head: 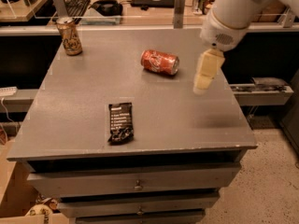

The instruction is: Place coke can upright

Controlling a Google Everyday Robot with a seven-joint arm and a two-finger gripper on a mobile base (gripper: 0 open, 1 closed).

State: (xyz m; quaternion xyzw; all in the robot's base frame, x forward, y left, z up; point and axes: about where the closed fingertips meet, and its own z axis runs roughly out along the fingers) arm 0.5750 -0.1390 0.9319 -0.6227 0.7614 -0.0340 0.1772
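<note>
The red coke can (pixel 160 62) lies on its side on the grey cabinet top (pixel 187 120), a little back of centre, its silver top facing right. My gripper (pixel 204 78) hangs above the right part of the top, to the right of the can and apart from it, pointing down. It holds nothing that I can see. The white arm reaches in from the upper right.
A gold-brown can (pixel 69 36) stands upright at the back left corner. A black snack wrapper (pixel 121 122) lies front of centre. Drawers run below the front edge. A desk with a keyboard (pixel 77 3) and clutter stands behind.
</note>
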